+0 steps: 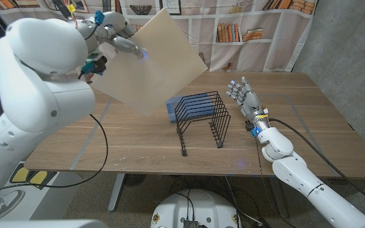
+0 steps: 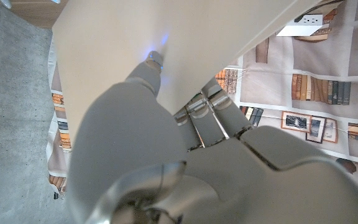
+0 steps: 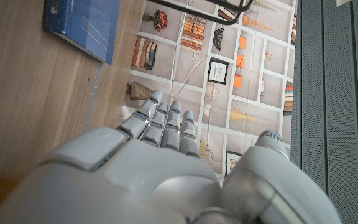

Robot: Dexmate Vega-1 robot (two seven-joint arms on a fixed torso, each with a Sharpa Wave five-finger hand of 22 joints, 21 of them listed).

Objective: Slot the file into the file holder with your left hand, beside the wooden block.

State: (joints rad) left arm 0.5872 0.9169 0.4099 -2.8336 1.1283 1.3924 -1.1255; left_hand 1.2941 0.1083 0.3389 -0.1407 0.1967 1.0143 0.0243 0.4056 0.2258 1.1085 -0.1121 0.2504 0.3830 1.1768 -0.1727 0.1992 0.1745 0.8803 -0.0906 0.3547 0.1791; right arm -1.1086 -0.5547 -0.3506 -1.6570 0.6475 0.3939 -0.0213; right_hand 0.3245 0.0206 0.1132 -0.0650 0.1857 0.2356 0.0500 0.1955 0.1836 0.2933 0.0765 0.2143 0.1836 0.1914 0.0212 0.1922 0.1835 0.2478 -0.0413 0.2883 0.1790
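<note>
My left hand (image 1: pixel 116 39) holds a large beige file (image 1: pixel 149 60) raised in the air, tilted, above the table's left part. Up close in the left wrist view, the hand (image 2: pixel 185 143) pinches the file (image 2: pixel 166 43) between thumb and fingers. The black wire file holder (image 1: pixel 201 117) stands in the middle of the table, lower and to the right of the file. A blue block-like object (image 1: pixel 185 107) lies behind the holder's wires and appears as a blue slab (image 3: pixel 82 25) in the right wrist view. My right hand (image 1: pixel 246 96) stands right of the holder, fingers apart, holding nothing.
The wooden table (image 1: pixel 296 126) runs to a front edge near the holder. A backdrop printed with bookshelves (image 1: pixel 252 31) hangs behind the table. A black cable (image 1: pixel 100 145) loops over the table's left front part.
</note>
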